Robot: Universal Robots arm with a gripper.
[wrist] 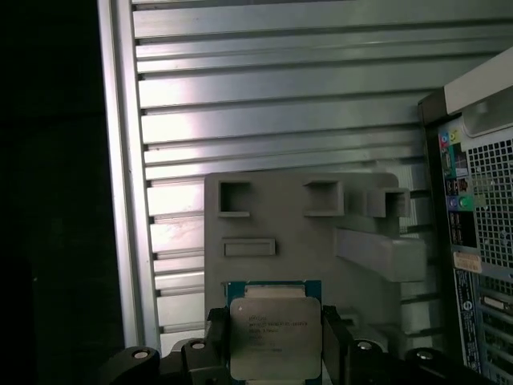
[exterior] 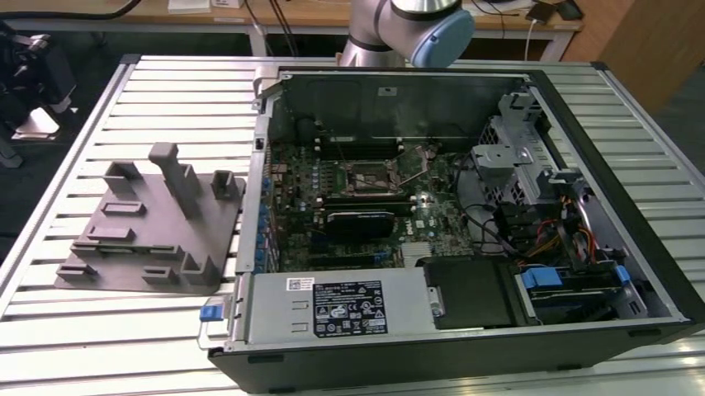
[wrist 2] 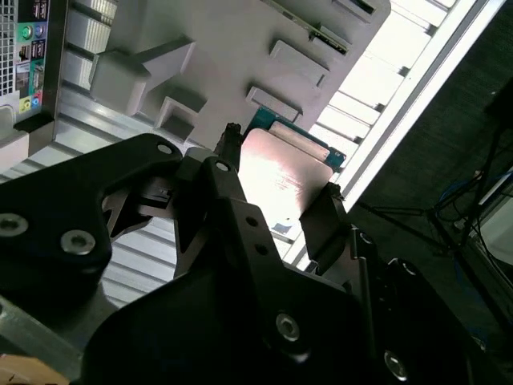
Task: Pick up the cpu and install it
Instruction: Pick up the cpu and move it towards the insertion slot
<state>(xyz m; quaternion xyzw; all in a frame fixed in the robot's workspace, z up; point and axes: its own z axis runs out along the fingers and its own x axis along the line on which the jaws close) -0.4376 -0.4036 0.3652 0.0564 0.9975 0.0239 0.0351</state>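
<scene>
The cpu (wrist: 275,337), a flat square chip with a shiny silver top and a green edge, sits between the black fingers (wrist: 215,341) of my gripper (wrist: 275,353), which is shut on it. In the second wrist view the cpu (wrist 2: 280,172) gleams between the gripper's (wrist 2: 276,192) two fingertips (wrist 2: 325,220). It hangs over the grey fixture block (wrist: 296,233) on the slatted table. In the exterior view the motherboard socket (exterior: 369,175) lies in the middle of the open computer case (exterior: 650,247), with its frame and lever raised.
The grey fixture (exterior: 154,223) with upright posts stands on the exterior view's left of the case. A silver power supply (exterior: 330,307) lies along the case's near side and a drive cage (exterior: 518,165) on its right. The arm's base (exterior: 402,29) rises behind the case.
</scene>
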